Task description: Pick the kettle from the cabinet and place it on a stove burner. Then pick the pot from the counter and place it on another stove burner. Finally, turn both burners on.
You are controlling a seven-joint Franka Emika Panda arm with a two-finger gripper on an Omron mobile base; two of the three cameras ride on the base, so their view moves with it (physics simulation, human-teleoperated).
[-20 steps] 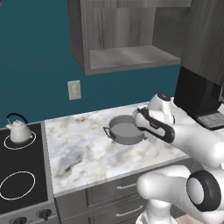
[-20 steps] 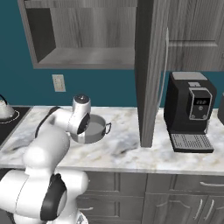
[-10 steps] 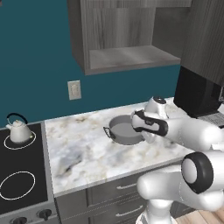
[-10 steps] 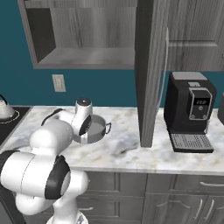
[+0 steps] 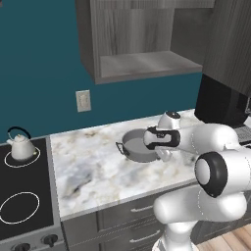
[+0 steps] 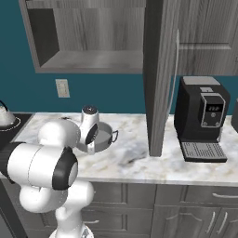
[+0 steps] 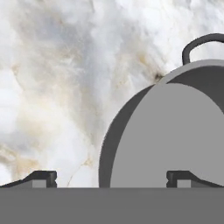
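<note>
The wide grey pot sits on the marble counter. My gripper hangs open over its right rim. In the hand view the pot lies close below. One fingertip is over the counter and the other is over the pot's floor, so the jaws straddle its wall. From the right, the gripper is at the near rim of the pot. The white kettle stands on the rear burner ring of the black cooktop. Above the counter, the cabinet has a bare shelf.
A second burner ring is marked nearer the front of the cooktop. A black coffee machine stands on the counter to the right, beyond a tall cabinet side panel. A wall outlet is behind the counter.
The hand has moved a little left and down onto the pot's rim, and the elbow has risen. The jaws stay open; pot and kettle have not moved.
</note>
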